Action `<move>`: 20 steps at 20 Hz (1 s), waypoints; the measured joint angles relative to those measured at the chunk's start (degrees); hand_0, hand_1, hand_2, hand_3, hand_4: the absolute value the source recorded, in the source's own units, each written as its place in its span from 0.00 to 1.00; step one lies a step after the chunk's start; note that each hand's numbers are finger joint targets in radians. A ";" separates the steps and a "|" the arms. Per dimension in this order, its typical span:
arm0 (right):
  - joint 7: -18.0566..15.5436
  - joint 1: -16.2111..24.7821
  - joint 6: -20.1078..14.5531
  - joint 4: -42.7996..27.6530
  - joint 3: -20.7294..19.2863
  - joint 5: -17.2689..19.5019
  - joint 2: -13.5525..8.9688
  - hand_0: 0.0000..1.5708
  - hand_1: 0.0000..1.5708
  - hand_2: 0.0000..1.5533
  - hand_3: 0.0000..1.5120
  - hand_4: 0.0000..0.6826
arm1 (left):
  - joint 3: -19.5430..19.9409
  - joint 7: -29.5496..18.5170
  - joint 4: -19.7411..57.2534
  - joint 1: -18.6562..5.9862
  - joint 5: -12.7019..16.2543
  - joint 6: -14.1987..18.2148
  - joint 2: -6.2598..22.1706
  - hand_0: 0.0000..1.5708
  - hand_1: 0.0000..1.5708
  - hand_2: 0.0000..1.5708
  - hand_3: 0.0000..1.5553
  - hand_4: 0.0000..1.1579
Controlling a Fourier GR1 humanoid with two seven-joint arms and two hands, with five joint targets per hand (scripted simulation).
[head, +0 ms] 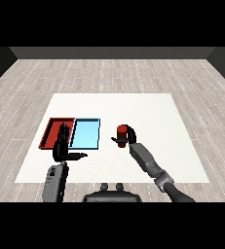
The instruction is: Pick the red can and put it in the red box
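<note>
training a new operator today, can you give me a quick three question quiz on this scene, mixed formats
1. True or false: the red can already lies inside the red tray.
2. Which tray is nearer the can? A) the red tray B) the light blue tray C) neither, the can sits between them
3. Fill in: the right hand is curled round the ____, while the left hand has straight fingers and holds nothing.

Key
1. False: the can is to the right of both trays, in the right hand.
2. B
3. red can
</note>
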 measured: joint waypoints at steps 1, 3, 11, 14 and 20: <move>-0.09 0.19 -0.52 -0.87 0.42 0.48 0.07 0.92 0.92 0.93 0.91 0.89 | 0.34 0.46 0.50 -0.93 0.45 -0.38 0.35 0.00 0.00 0.00 0.00 0.00; 0.13 0.19 -1.58 -2.73 0.93 1.36 0.20 0.91 0.91 0.92 0.90 0.91 | -0.63 -0.11 1.38 -1.59 -0.03 0.22 -0.09 0.00 0.00 0.00 0.00 0.00; 4.10 4.79 -3.79 -17.98 1.85 6.89 -2.87 0.92 0.92 0.92 0.91 0.92 | -2.90 0.92 1.25 -1.44 -1.28 -0.04 -0.66 0.00 0.00 0.00 0.00 0.00; 7.74 7.06 -4.86 -26.68 2.41 8.17 -4.71 0.93 0.93 0.93 0.92 0.97 | -4.20 1.39 1.81 -2.08 -1.91 0.17 -1.13 0.00 0.00 0.00 0.00 0.00; 11.86 11.02 -5.19 -38.26 1.65 11.26 -5.43 0.92 0.92 0.92 0.92 0.96 | -7.35 5.11 0.39 -2.31 -2.50 1.54 -1.66 0.00 0.00 0.00 0.00 0.00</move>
